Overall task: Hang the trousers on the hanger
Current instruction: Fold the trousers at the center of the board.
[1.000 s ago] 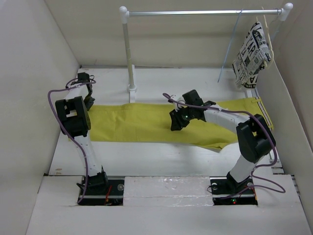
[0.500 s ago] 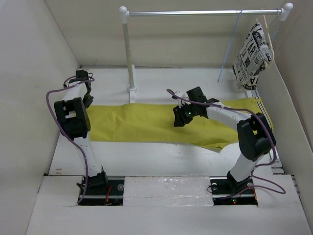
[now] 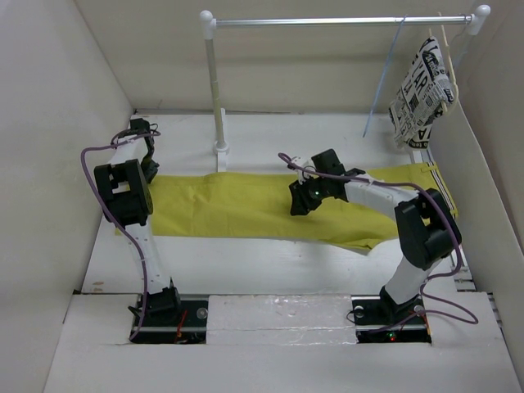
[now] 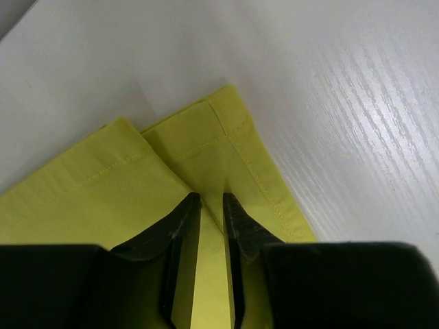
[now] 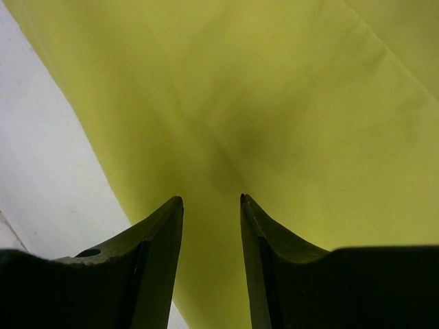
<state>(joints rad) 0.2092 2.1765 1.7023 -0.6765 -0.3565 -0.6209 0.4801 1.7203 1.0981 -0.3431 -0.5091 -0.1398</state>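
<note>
The yellow trousers lie flat across the table, leg hems at the left, striped waist at the right. My left gripper is at the hem end. In the left wrist view its jaws stand nearly closed, with a fold of the hem corner between them. My right gripper is over the middle of the trousers. In the right wrist view it is open, its tips just over the fabric. The light-blue hanger hangs edge-on from the rail, away from both grippers.
A metal rail on a white post spans the back. A wooden hanger with newspaper-print cloth hangs at its right end. White walls close in both sides.
My right gripper has shifted slightly right and toward the back over the trousers. My left arm has wobbled a little at the hem end. The trousers lie as before.
</note>
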